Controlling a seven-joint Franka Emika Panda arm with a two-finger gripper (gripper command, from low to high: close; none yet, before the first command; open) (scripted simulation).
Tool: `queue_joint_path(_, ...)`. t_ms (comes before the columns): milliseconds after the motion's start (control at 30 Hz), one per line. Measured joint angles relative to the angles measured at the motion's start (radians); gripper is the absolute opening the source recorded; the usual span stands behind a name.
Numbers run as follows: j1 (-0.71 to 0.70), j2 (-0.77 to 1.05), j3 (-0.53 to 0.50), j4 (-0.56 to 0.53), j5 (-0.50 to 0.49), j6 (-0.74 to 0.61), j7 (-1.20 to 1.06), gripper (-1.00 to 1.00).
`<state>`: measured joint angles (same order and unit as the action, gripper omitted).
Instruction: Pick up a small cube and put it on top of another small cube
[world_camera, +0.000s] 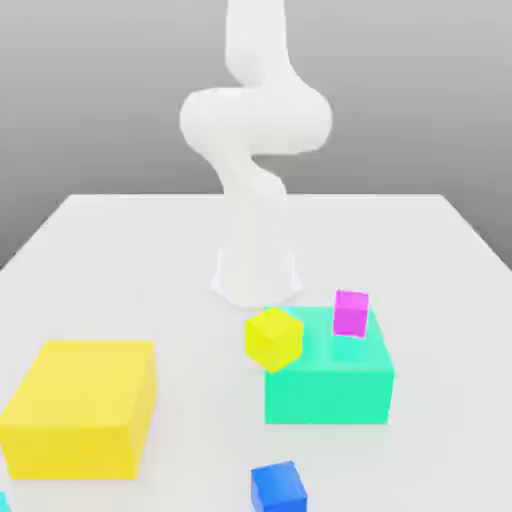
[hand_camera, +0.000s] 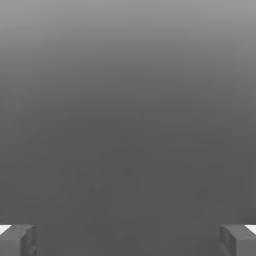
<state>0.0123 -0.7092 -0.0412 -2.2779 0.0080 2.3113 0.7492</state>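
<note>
Above the white table (world_camera: 120, 230) the gripper (hand_camera: 128, 240) hung with its fingers (hand_camera: 17, 240) spread wide, empty: the approach seemed not yet begun. At the exterior view's lower left corner, a sliver of cyan (world_camera: 3, 500), probably the small cube, awaited a descent

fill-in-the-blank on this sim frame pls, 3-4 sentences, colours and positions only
1. The small pink cube sits on top of the big ____ block.
2. The big yellow block lies toward the exterior view's ____.
3. The gripper has its fingers spread ____, with nothing between them.
4. The small blue cube rests on the ____ table.

Missing words: teal-green; left; open; white
</note>
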Motion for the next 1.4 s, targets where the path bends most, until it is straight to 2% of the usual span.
queue_joint_path(300, 0.041, 0.328, -0.16, 0.08, 0.059, 0.043, -0.207, 0.0)
queue_joint_path(600, 0.021, 0.658, -0.277, 0.16, 0.182, 0.08, -0.455, 0.0)
queue_joint_path(867, -0.071, 0.95, -0.29, 0.231, 0.269, 0.114, -0.661, 0.0)
queue_joint_path(1133, -0.18, 1.224, -0.286, 0.298, 0.275, 0.162, -0.813, 0.0)
queue_joint_path(1267, -0.225, 1.367, -0.246, 0.333, 0.313, 0.249, -0.859, 0.0)
queue_joint_path(1300, -0.231, 1.389, -0.238, 0.339, 0.321, 0.265, -0.865, -1.0)
queue_joint_path(1400, -0.231, 1.389, -0.238, 0.339, 0.322, 0.263, -0.866, -1.0)
